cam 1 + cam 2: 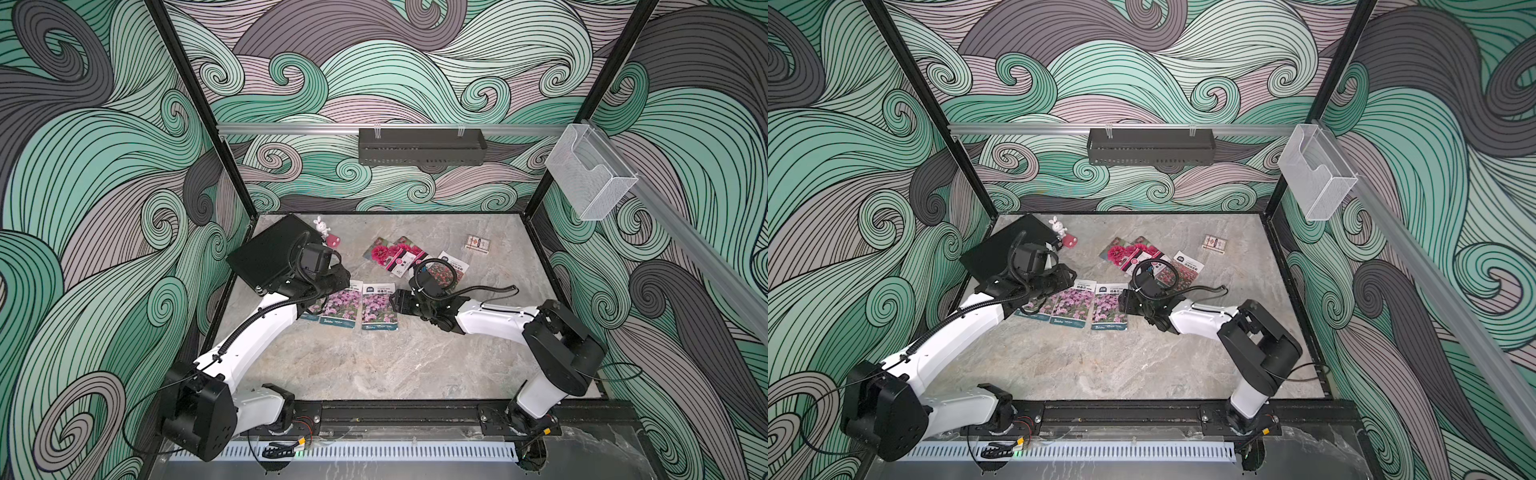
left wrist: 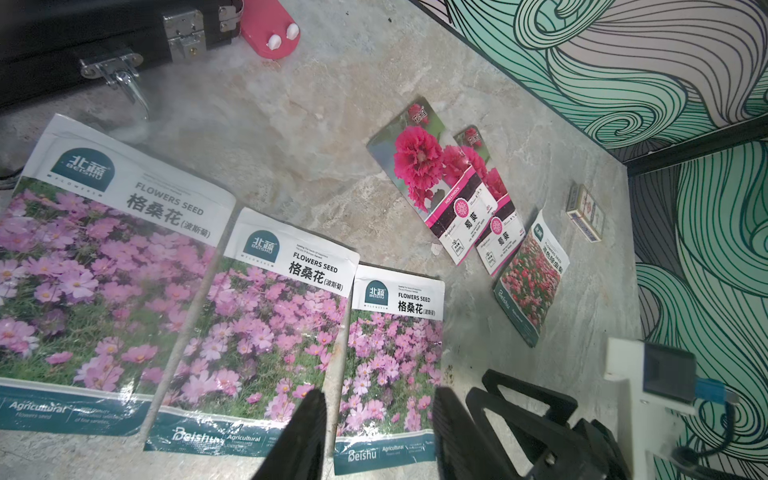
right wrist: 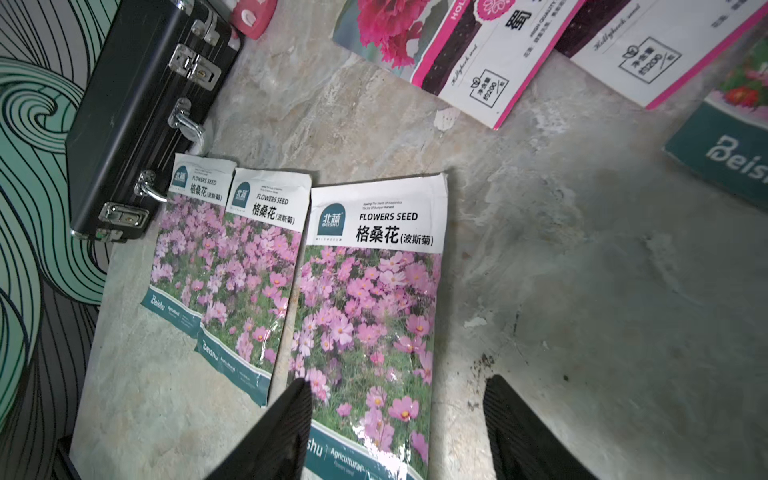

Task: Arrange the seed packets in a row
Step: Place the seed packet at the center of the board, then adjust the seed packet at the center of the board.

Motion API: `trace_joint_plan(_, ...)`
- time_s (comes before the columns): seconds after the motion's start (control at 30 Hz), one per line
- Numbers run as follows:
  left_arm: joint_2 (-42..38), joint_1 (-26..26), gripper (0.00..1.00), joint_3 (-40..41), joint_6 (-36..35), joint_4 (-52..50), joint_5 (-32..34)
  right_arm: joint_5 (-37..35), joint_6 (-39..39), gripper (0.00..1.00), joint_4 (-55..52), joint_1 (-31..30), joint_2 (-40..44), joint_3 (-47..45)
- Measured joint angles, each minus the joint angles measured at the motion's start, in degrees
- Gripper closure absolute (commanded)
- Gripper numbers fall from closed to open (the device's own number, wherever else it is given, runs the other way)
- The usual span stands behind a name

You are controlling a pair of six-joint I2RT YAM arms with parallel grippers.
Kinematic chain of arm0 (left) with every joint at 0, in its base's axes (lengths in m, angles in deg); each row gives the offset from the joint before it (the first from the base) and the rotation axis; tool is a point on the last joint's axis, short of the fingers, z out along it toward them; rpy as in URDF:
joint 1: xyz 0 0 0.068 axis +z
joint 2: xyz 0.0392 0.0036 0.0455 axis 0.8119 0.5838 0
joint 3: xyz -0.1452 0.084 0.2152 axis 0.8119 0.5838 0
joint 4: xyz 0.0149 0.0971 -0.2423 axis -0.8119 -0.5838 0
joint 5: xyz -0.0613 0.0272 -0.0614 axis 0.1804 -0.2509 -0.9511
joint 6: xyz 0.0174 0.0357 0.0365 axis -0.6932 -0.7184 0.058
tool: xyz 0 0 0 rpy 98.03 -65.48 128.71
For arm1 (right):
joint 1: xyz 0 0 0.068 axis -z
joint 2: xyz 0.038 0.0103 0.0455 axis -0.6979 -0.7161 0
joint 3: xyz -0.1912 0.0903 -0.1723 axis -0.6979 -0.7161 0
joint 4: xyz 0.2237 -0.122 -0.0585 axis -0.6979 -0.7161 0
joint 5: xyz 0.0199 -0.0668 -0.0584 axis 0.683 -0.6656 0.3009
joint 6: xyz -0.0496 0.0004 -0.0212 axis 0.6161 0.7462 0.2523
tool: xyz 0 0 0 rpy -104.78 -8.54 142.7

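We see three purple seed packets flat on the counter (image 1: 374, 365), side by side in a row with their white labels toward the back wall. The left purple packet (image 1: 312, 311) is partly hidden under the left arm, the middle purple packet (image 1: 341, 306) lies close against it, and the right purple packet (image 1: 378, 309) is just beside that one.

Behind the row, slanted, lie two magenta packets. The front magenta packet (image 2: 419, 166) overlaps the rear magenta packet (image 2: 496, 195), and the red packet (image 2: 532, 278) sits at their right side.

The right hand (image 3: 397, 384) is low at the right purple packet's outer edge. Its fingers stand wide apart with nothing between them. One fingertip is over the packet's near corner, but we cannot tell whether it touches.

The left hand (image 2: 380, 392) hangs over the left end of the row, its fingers partly spread and holding nothing.

Further out, a black case (image 1: 266, 253) fills the back left corner, and a small rabbit figure (image 1: 321, 226) on a pink base stands beside it. A little card box (image 1: 477, 243) lies well apart, toward the back right.
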Motion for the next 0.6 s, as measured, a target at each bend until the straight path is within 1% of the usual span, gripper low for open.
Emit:
trace_joint_plan(0.17, 0.8, 0.2, 0.56, 0.1, -0.1, 0.0, -0.1, 2.5, 2.8, 0.39, -4.2, 0.0, 0.3, 0.0)
trace_joint_plan(0.3, 2.5, 1.0, 0.57, 0.1, -0.6, -0.4, -0.1, 4.8, 5.1, 0.39, -6.8, 0.0, 0.8, 0.0)
trace_joint_plan(0.47, 5.5, 2.8, 0.58, 0.1, -1.5, -1.7, -0.6, 6.9, 8.2, 0.39, -8.9, 0.0, 4.1, 0.5)
trace_joint_plan(0.6, 9.1, 3.4, 0.60, 0.2, -1.6, -3.3, -2.1, 10.7, 9.0, 0.38, -8.5, 1.2, 5.4, 1.3)
